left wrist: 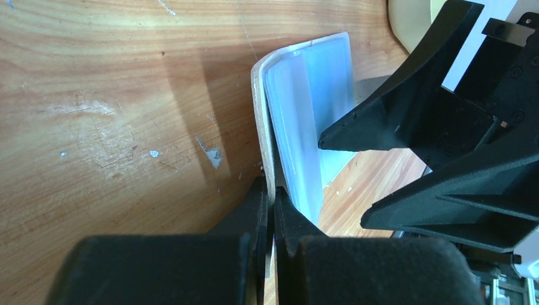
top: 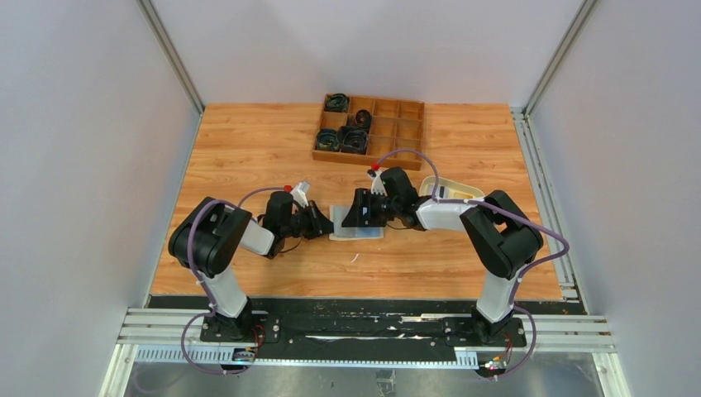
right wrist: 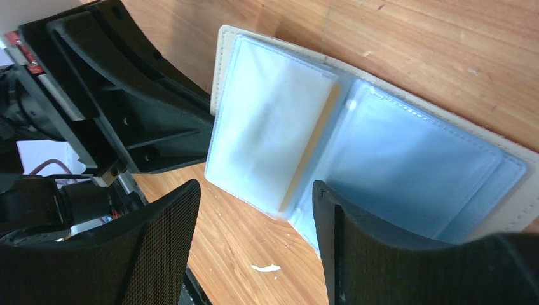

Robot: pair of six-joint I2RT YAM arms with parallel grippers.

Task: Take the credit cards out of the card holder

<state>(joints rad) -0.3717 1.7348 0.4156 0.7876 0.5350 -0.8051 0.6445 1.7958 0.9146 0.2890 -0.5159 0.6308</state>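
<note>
The card holder (top: 364, 230) lies open on the table between my two grippers. In the right wrist view it shows a beige cover (right wrist: 224, 44) and pale blue clear sleeves (right wrist: 407, 159). The left stack of sleeves (right wrist: 273, 121) looks whitish with a yellowish edge; I cannot make out separate credit cards. My left gripper (left wrist: 272, 203) is shut on the left edge of the beige cover (left wrist: 259, 121) and holds it close to the table. My right gripper (right wrist: 254, 248) is open just above the sleeves, holding nothing. It also shows in the top view (top: 354, 217), facing the left gripper (top: 325, 222).
A brown wooden compartment box (top: 369, 128) with black items stands at the back. A cream oval tray (top: 441, 188) lies behind the right arm. A small white scrap (right wrist: 265, 268) lies on the wood near the holder.
</note>
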